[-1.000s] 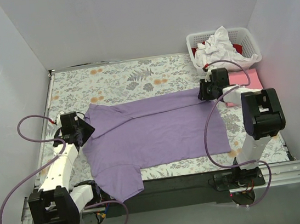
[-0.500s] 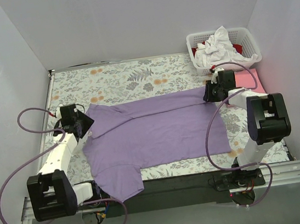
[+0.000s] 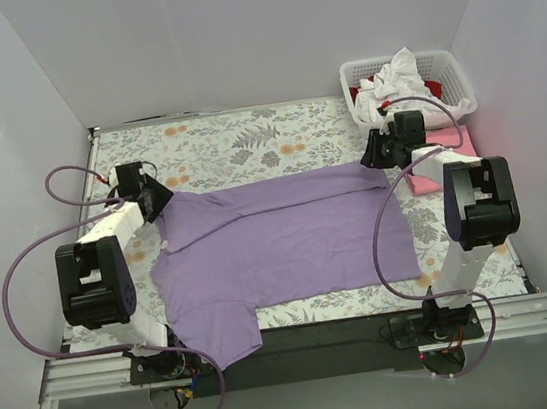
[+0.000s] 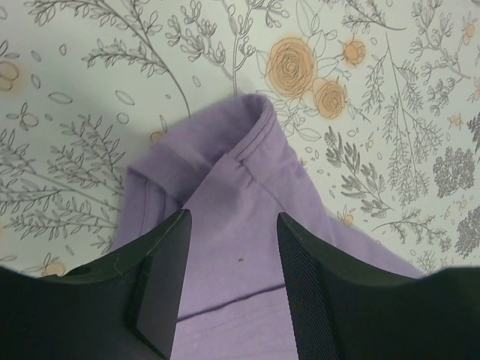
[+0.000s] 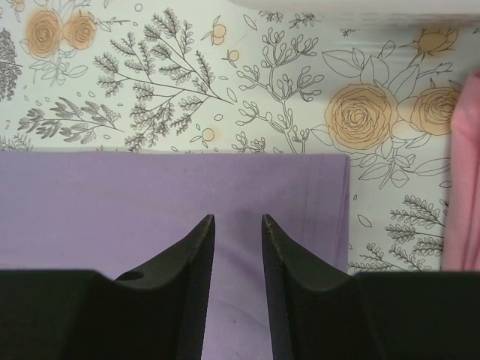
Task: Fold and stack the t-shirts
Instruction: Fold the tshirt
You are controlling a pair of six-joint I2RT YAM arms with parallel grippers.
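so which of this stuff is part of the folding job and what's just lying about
Job: purple t-shirt, pink t-shirt, white t-shirt, red t-shirt.
Lying about: white lattice basket, floral cloth.

free: floral cloth (image 3: 235, 139) beyond purple tee (image 3: 288, 238) | blocked: basket (image 3: 458, 89) (far right corner)

Bright even light; soft shadows; sharp focus.

Red t-shirt (image 3: 433, 90) mostly buried under white t-shirt (image 3: 393, 78) in basket (image 3: 448, 60), pink t-shirt (image 3: 447, 139) partly behind right arm (image 3: 477, 203)
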